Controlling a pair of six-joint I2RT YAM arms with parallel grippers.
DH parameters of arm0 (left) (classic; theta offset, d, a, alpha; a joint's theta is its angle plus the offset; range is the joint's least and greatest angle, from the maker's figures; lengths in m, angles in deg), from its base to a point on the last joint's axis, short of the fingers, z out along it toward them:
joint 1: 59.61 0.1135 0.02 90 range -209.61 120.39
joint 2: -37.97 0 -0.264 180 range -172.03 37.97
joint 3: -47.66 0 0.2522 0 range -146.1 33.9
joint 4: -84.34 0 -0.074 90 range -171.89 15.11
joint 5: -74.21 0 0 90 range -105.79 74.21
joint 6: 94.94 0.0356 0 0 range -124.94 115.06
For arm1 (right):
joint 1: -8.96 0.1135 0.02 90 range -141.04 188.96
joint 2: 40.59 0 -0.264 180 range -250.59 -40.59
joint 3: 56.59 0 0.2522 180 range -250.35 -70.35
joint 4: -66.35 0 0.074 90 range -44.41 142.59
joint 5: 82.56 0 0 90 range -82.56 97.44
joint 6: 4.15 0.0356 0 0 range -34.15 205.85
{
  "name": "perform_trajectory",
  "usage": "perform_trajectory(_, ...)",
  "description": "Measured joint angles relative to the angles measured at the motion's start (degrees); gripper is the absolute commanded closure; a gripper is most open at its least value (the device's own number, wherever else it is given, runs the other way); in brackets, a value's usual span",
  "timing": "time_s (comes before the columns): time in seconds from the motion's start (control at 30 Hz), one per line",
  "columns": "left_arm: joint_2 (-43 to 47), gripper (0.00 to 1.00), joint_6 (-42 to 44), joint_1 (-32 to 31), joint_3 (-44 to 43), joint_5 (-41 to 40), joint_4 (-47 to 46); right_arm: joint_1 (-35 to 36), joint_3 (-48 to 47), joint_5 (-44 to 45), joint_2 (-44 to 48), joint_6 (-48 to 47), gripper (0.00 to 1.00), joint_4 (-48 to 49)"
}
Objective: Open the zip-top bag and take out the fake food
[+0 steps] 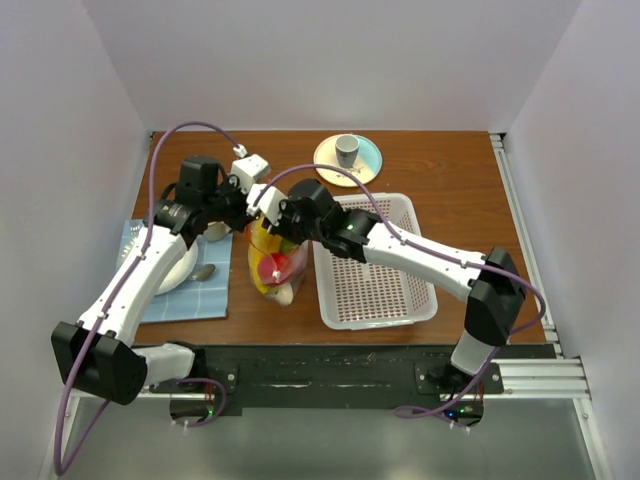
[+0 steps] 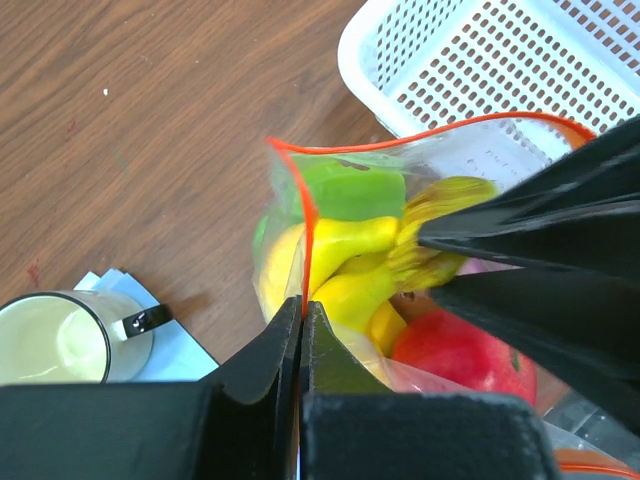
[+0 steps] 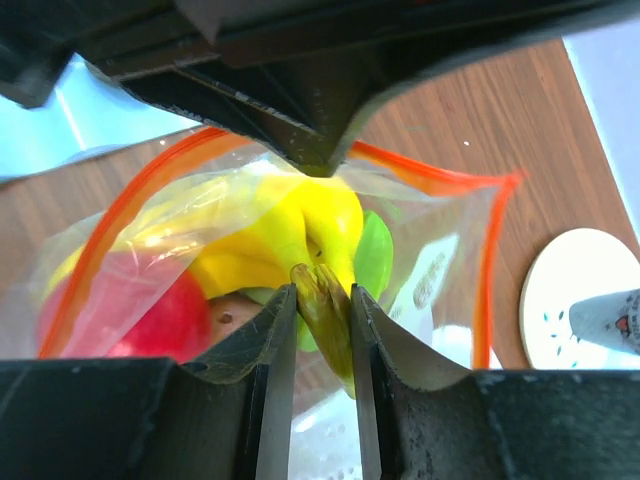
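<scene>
black two-finger right gripper (image 3: 320, 300): jaws pinched on the stem of the glossy yellow plastic banana bunch (image 3: 285, 235), inside the clear crinkly zip-top bag (image 3: 440, 270). black left gripper (image 2: 302, 312): clamped on the bag's orange-red zip edge, holding the mouth open. step, we judge: removal. next: lift the bunch straight out, toward the white perforated plastic basket (image 1: 372, 322) just beside the bag.
</scene>
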Motion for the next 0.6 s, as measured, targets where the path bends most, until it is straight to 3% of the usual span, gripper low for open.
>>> perform_trajectory(0.4,-0.8,1.0,-0.1,-2.0,-1.5,0.0,0.1,-0.3,-5.0,-4.1,13.4,7.1,1.0,-0.6)
perform_trajectory(0.6,-0.8,1.0,-0.1,-2.1,-1.5,0.0,0.3,-0.3,-1.7,2.7,20.7,6.8,1.0,0.3)
